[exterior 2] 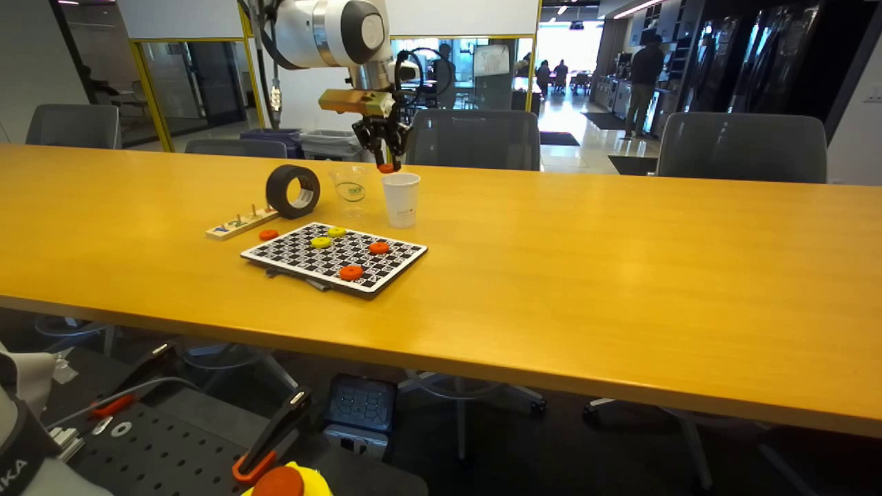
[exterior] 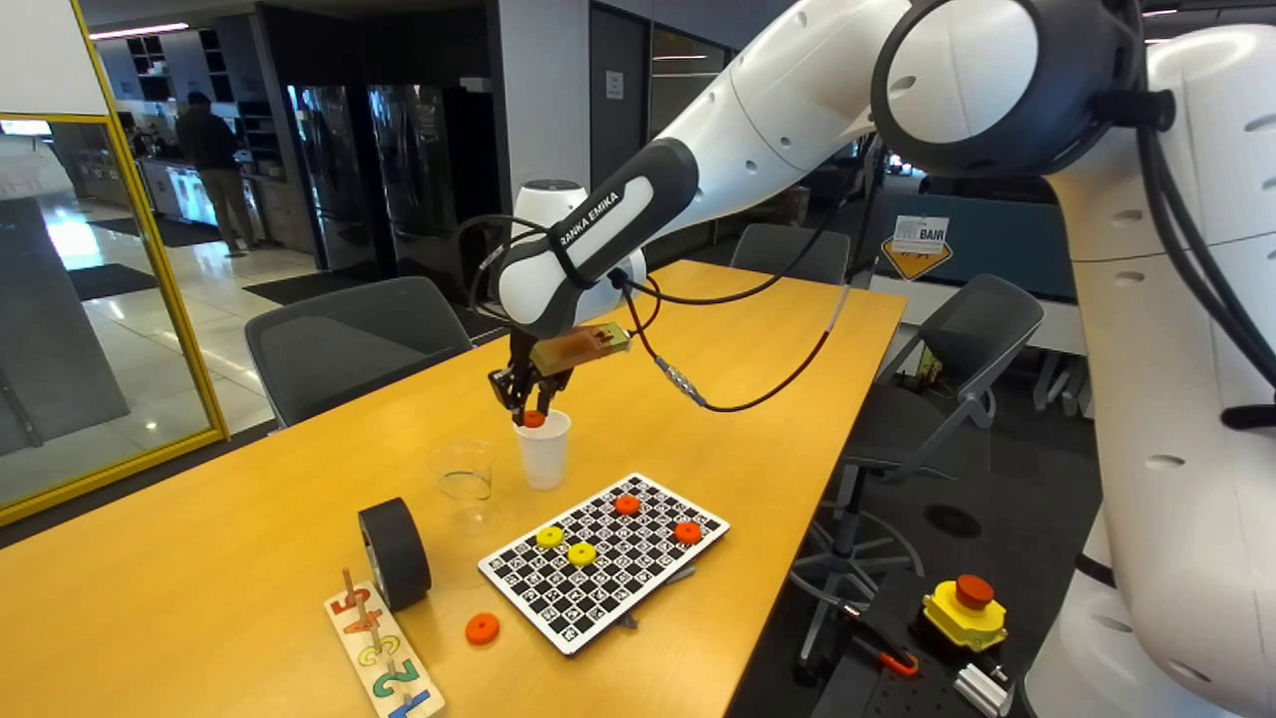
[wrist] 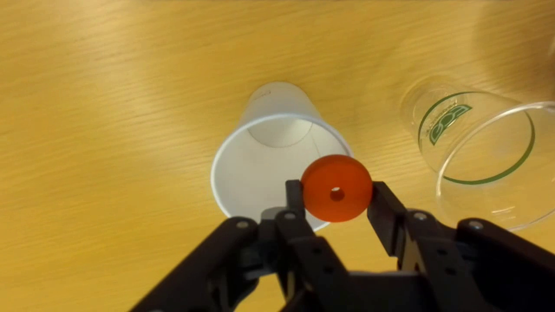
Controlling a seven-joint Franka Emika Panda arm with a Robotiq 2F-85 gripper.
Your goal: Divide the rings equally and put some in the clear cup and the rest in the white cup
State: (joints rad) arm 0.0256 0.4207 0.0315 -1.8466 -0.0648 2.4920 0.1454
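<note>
My gripper (wrist: 336, 195) is shut on an orange-red ring (wrist: 342, 173), one fingertip on each side of it. It holds the ring above the right rim of the white cup (wrist: 277, 102), partly over the mouth. The white cup stands upright in both exterior views (exterior: 543, 454) (exterior 2: 402, 201). Its visible inside is bare. The clear cup (wrist: 481, 125) stands beside it, and no ring shows in it. Two orange rings (exterior: 627, 506) (exterior: 688, 533) and two yellow rings (exterior: 549, 538) (exterior: 582, 554) lie on the checkered board. Another orange ring (exterior: 482, 628) lies on the table.
The checkered board (exterior: 608, 588) lies in front of the cups on the wooden table (exterior 2: 620, 275). A thick black tape roll (exterior: 399, 553) stands on edge near the clear cup. A numbered wooden peg board (exterior: 384, 648) lies beside it. Chairs (exterior 2: 475, 138) stand around the table.
</note>
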